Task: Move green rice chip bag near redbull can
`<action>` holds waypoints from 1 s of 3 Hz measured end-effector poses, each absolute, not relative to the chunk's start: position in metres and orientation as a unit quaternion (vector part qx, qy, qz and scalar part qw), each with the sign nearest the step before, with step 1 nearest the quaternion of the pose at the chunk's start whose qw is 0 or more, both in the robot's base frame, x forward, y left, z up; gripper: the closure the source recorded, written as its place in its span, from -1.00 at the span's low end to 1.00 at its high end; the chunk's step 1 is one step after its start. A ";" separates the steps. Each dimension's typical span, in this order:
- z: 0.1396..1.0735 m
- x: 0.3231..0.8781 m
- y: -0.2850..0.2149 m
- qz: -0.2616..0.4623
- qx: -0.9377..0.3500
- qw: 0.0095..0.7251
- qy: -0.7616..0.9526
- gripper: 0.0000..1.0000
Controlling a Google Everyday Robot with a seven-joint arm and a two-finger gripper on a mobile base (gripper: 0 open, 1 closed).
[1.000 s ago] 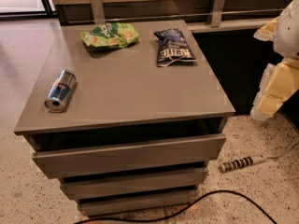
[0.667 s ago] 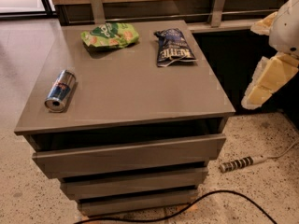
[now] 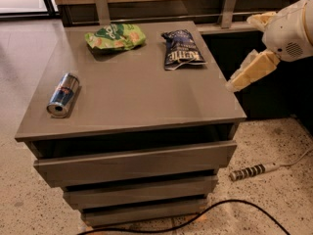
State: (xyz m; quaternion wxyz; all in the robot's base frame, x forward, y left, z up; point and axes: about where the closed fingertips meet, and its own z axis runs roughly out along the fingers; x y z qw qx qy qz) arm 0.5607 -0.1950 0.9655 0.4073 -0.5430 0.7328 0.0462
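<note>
The green rice chip bag (image 3: 116, 36) lies crinkled at the far left of the grey cabinet top (image 3: 137, 92). The redbull can (image 3: 63, 95) lies on its side near the left front edge, its open end toward the camera. My gripper (image 3: 240, 53) hangs at the right, just beyond the cabinet's right edge and above it. It is open and empty, with one cream finger (image 3: 250, 72) reaching down toward the top's right edge and the other up by the white wrist (image 3: 288, 31). It is far from both the bag and the can.
A dark blue chip bag (image 3: 182, 48) lies at the far right of the top, between my gripper and the green bag. The cabinet has drawers (image 3: 134, 163) below. A power strip (image 3: 252, 171) and a black cable (image 3: 195, 218) lie on the speckled floor.
My gripper has moved left toward the cabinet's right edge. The bags and the can have not moved.
</note>
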 end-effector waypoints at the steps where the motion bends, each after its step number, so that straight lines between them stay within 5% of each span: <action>1: 0.966 0.568 -0.190 0.056 -0.536 0.422 0.728 -1.00; 3: 0.960 0.579 -0.183 0.061 -0.513 0.441 0.734 -1.00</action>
